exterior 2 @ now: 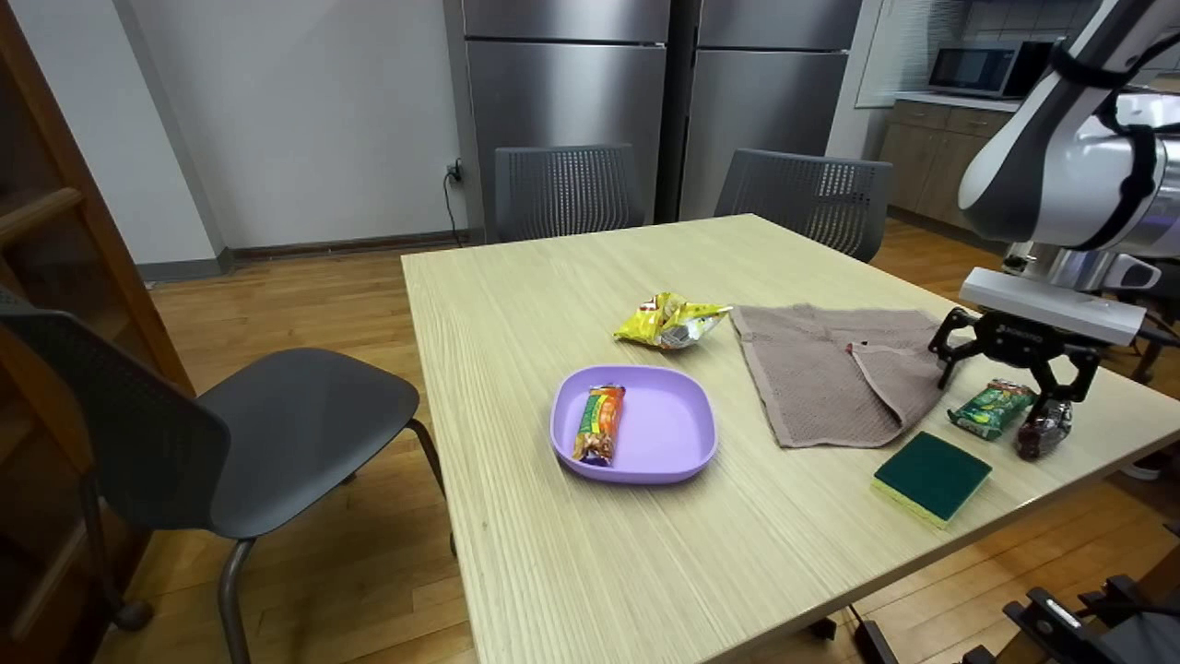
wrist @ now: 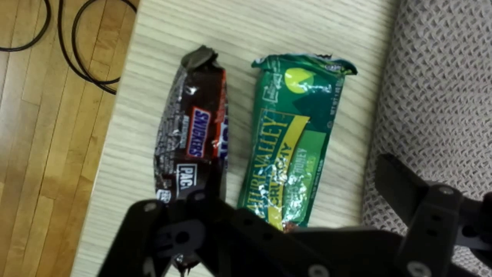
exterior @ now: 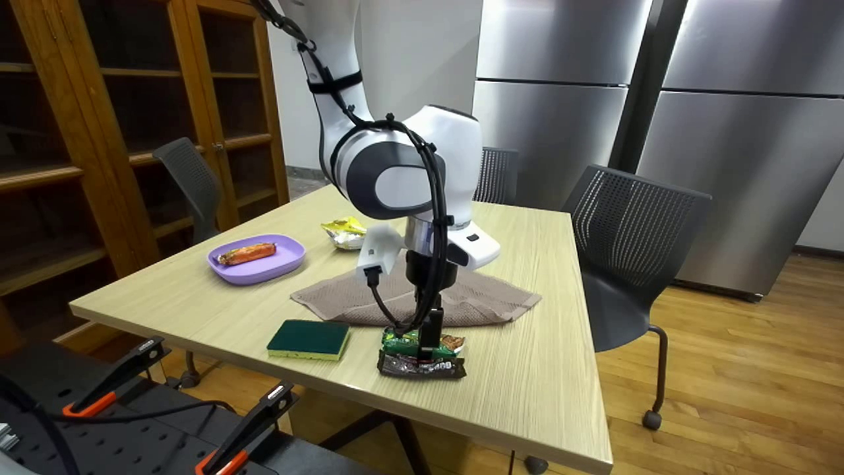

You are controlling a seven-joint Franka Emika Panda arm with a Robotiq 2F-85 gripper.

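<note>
The pincer (exterior 2: 989, 402) stands spread wide, grasping nothing, its fingers to either side of the green granola bar (wrist: 290, 134), which lies on the table (exterior 2: 502, 369). It should be light, slick-wrapped, stiff yet crumbly, so a gentle hold across its middle, on the long edges, looks best. Just beside it lies the Snickers bar (wrist: 192, 134), probably denser and softer (a finger crosses it in the wrist view, contact unclear). Near them are the towel (exterior 2: 802, 387) and sponge (exterior 2: 931, 475); farther off, the purple dish (exterior 2: 668, 433).
</note>
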